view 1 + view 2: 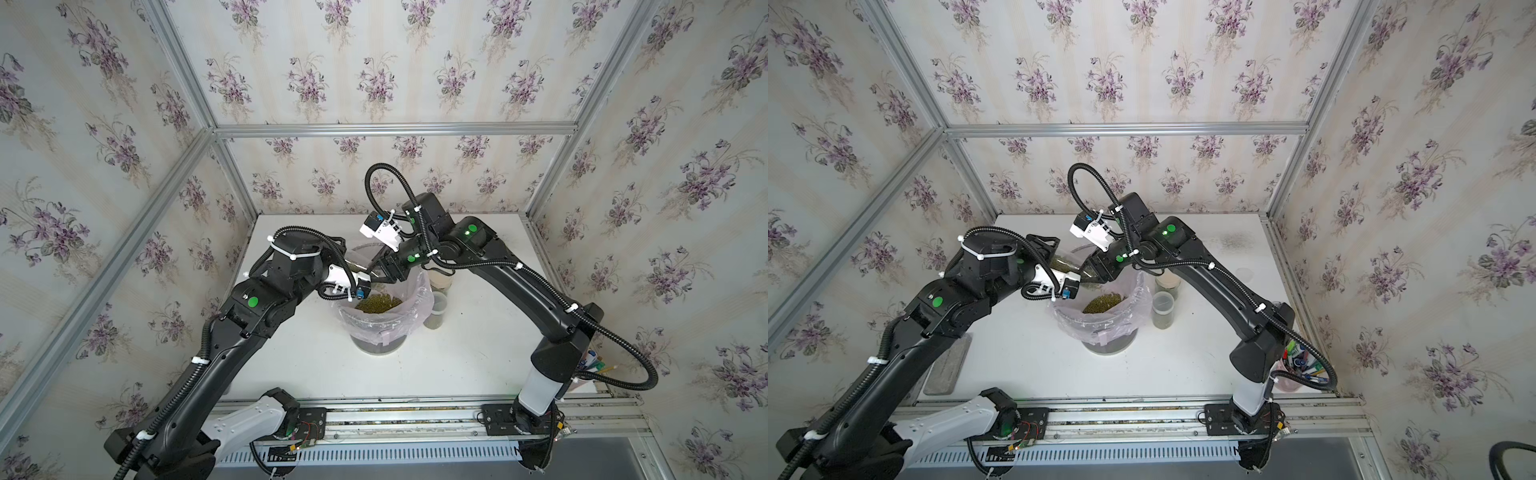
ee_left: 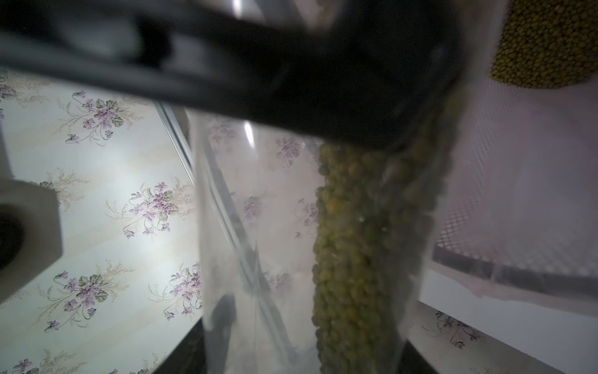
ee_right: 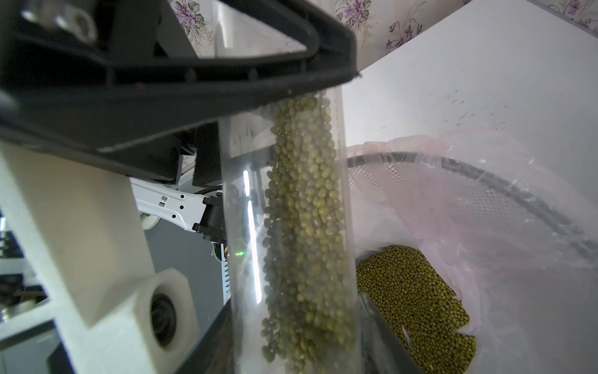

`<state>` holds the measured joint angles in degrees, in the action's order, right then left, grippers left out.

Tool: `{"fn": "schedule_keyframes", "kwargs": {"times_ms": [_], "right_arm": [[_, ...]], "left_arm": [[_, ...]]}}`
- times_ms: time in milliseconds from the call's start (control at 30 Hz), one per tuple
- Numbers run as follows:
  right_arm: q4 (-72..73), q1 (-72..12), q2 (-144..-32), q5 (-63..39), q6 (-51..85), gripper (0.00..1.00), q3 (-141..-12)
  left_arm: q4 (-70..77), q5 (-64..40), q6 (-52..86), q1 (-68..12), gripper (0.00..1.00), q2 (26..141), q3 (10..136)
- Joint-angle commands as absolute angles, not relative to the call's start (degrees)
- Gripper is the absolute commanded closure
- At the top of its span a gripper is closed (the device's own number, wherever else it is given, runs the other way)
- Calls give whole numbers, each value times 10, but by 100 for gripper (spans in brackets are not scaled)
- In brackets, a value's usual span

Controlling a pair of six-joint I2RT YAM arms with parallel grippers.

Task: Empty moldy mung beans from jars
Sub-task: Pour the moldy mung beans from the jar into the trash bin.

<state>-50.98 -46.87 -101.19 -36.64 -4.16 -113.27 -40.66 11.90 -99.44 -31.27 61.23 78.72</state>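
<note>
Clear jar [image 3: 239, 226], tilted over pink-lined bin [image 1: 376, 345]: my right jaws clamp it; my left jaws flank it, grip not discernible. Mung beans [image 3: 414, 307]: one heap in bin, more lining this jar. Tan-lidded jar [image 1: 440, 279] and pale-topped jar [image 1: 437, 309] upright on worktop [image 1: 478, 357] beside bin, beans inside: unemptied, I judge.

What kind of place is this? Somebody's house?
Probably not a house, more likely a robot test booth. Flowery wallpaper covers panels in a metal frame, and a left arm and a right arm stand on a rail beside a white table.
</note>
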Motion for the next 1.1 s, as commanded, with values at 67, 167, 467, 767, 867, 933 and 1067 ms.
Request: {"fn": "schedule_keyframes", "kwargs": {"times_ms": [67,167,467,767,867,933,1067], "right_arm": [[-505,-471,-1011,-361,-41,64,-1133],[-501,-471,-1011,-358,-40,65,-1133],[-483,-470,-1002,-351,-38,67,-1126],[-457,-460,-994,-357,-28,69,-1109],[-449,-457,-992,-359,-26,69,-1105],[-449,-454,-991,-361,-26,69,-1106],[-447,-447,-989,-361,-23,69,-1107]], "left_arm": [[-363,116,-1004,-312,1,612,792],[-358,119,-1003,-313,0,609,789],[-351,133,-1003,-312,0,606,787],[-349,162,-981,-313,0,597,786],[-349,169,-973,-313,0,591,768],[-348,179,-960,-313,0,588,756],[-348,190,-902,-312,0,579,740]]}}
